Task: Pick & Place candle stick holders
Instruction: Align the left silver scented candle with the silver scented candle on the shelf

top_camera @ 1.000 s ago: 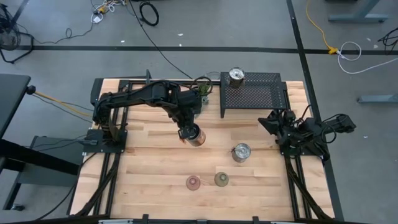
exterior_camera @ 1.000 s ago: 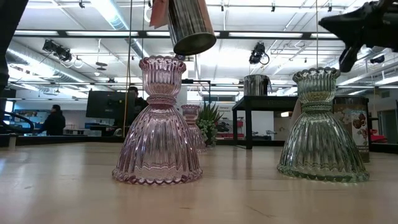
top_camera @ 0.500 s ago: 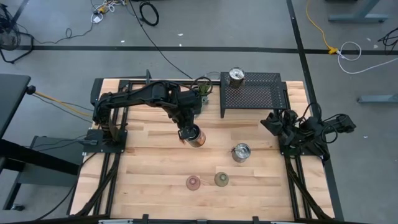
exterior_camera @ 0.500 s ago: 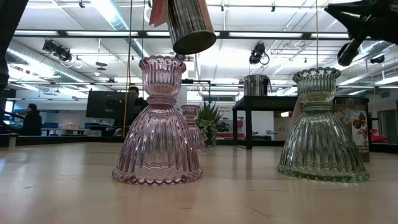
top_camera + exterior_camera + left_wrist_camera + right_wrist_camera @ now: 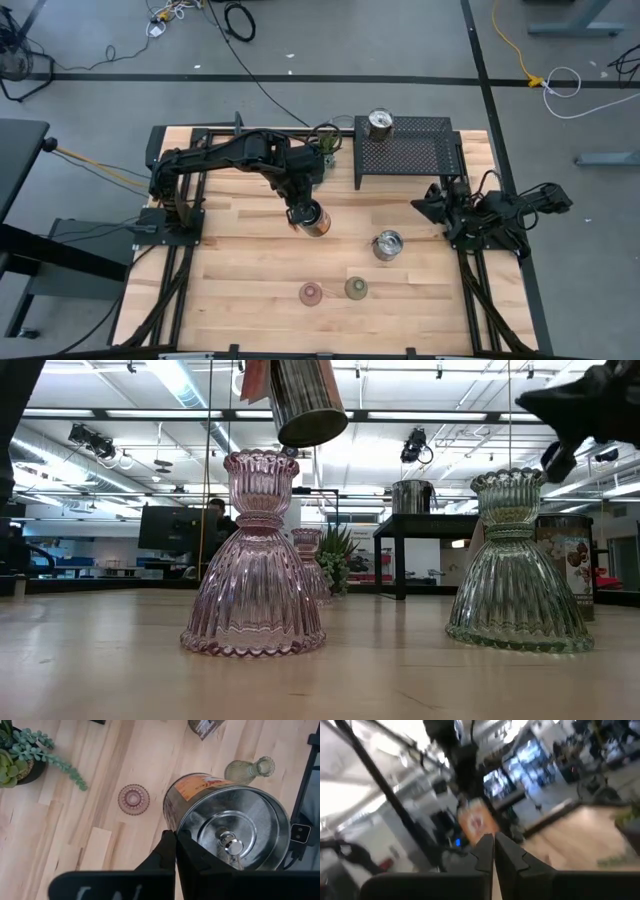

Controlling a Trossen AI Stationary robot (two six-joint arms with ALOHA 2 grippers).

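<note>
My left gripper (image 5: 298, 214) is shut on a shiny silver holder (image 5: 316, 223) with an orange label, held high over the table's middle; it also shows in the low view (image 5: 305, 400). A second silver holder (image 5: 388, 245) stands on the table, and a third (image 5: 380, 123) stands on the black mesh rack (image 5: 405, 155). A pink glass holder (image 5: 311, 293) and the olive-green one (image 5: 355, 288) stand near the front. Another pink one (image 5: 308, 560) stands far back by the plant. My right gripper (image 5: 420, 205) is shut and empty at the table's right. My left gripper holds the silver holder by its rim (image 5: 176, 826), the wall between the two fingers, one finger inside the open mouth and one outside. The fingers come from above, slanting down. The holder is lifted clear of the table and hangs tilted below the fingers.
A small green potted plant (image 5: 327, 140) stands at the far edge beside the rack. Black frame rails run along the table's left and right sides. People show in the room beyond the table in the low view.
My right gripper has shifted a little toward the table's front and turned. My left gripper and the silver holder have kept still.
</note>
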